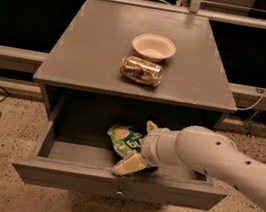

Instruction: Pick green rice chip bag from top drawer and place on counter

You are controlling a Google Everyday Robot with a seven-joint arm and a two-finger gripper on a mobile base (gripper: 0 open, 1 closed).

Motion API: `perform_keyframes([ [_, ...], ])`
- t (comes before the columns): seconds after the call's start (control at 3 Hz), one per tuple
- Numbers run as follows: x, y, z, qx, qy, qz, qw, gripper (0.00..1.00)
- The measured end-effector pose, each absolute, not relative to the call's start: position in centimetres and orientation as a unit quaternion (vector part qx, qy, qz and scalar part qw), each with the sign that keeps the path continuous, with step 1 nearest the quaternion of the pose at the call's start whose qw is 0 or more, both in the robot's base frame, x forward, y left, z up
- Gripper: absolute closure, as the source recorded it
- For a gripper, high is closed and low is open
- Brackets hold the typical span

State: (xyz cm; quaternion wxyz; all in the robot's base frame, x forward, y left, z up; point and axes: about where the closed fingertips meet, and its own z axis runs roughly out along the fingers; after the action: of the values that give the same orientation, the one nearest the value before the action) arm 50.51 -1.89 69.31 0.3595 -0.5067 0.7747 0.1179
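The top drawer (60, 174) of the grey cabinet is pulled open. The green rice chip bag (124, 136) lies crinkled inside it, near the middle. My gripper (140, 145) reaches down into the drawer from the right on a thick white arm. It is open, with one finger (131, 163) in front of the bag and the other (151, 127) behind it. The bag sits between them on the drawer floor. The counter (94, 35) is the grey top above the drawer.
A white round bowl (154, 46) and a gold-brown can (141, 71) lying on its side sit on the counter. Cables trail on the speckled floor at the left and hang at the right. A rail runs behind the cabinet.
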Motion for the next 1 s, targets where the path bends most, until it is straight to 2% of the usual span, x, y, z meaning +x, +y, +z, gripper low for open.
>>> perform_keyframes([
  [0.33, 51.3, -1.9, 68.9, -0.5, 0.782, 0.106, 0.358, 0.0],
  [0.67, 52.1, -2.1, 68.8, -0.488, 0.789, 0.104, 0.36, 0.16],
  [1.0, 52.8, -2.0, 67.5, -0.483, 0.796, 0.1, 0.352, 0.4],
])
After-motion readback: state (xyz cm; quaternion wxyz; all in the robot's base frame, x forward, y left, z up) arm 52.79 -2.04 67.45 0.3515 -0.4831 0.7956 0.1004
